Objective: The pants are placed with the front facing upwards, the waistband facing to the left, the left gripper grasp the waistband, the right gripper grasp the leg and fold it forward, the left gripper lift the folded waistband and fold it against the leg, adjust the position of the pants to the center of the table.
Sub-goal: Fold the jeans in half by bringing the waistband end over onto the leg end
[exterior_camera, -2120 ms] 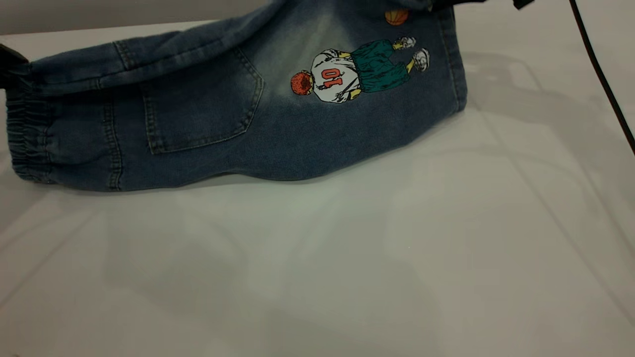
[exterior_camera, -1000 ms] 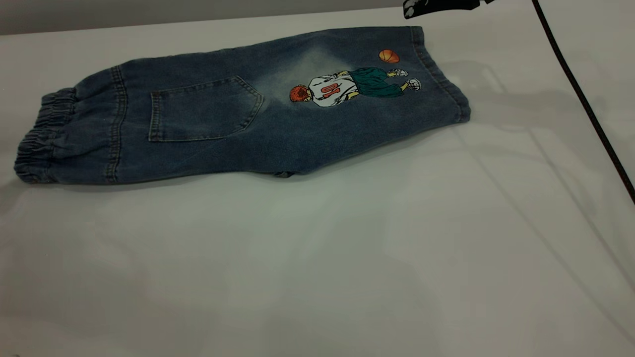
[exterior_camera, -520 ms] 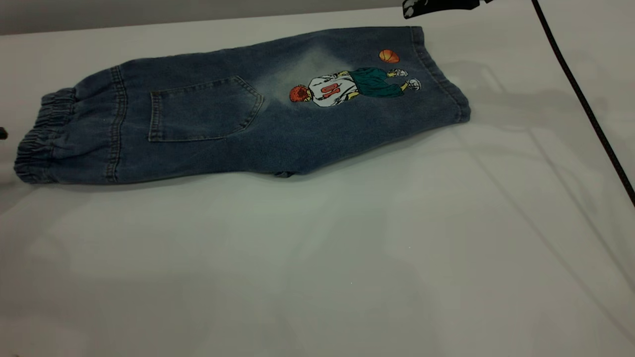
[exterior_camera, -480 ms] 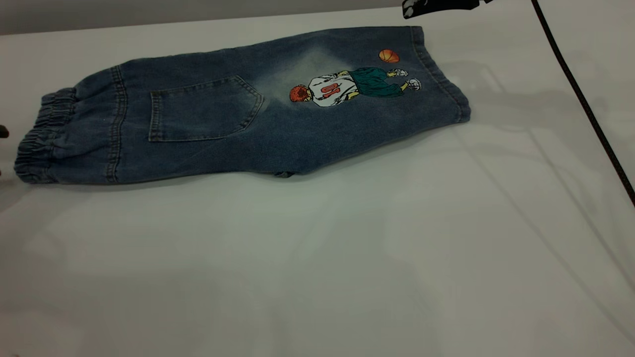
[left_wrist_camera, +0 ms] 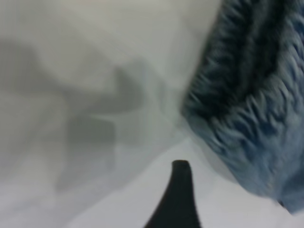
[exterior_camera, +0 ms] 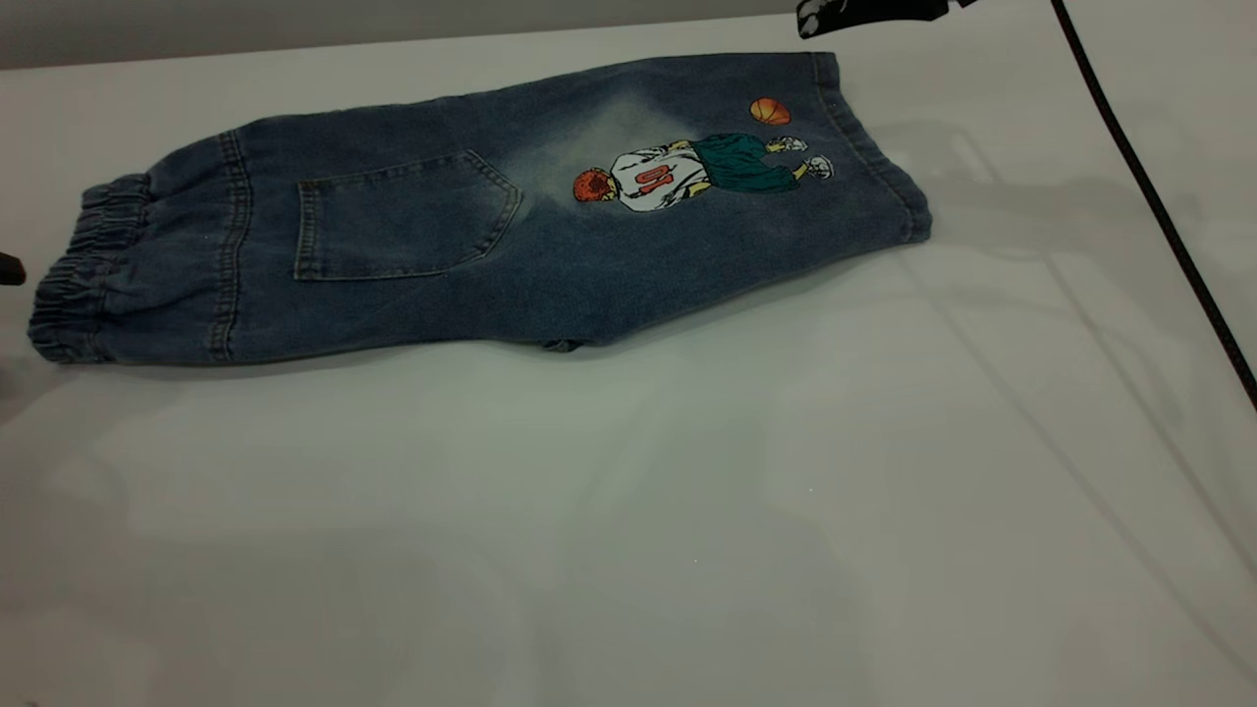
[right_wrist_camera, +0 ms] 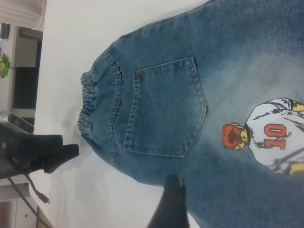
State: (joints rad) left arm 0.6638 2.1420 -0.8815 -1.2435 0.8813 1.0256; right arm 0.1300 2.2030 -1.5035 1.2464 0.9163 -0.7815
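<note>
The denim shorts [exterior_camera: 491,216], lifted two seconds earlier, now lie folded lengthwise and released on the desk [exterior_camera: 687,491]. The left pincer [exterior_camera: 10,269] waits beside the waistband [exterior_camera: 74,280], the right pincer [exterior_camera: 864,12] above the shorts; whether either is parted cannot be told. The waistband fold presumably follows.

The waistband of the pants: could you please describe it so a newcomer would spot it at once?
On the white table lie folded denim pants, stretched across its far half. Follow them to their left end, past the patch pocket. There the waistband is the narrow, darker strip, puckered all along, unlike the smooth hemmed leg at the opposite end.
</note>
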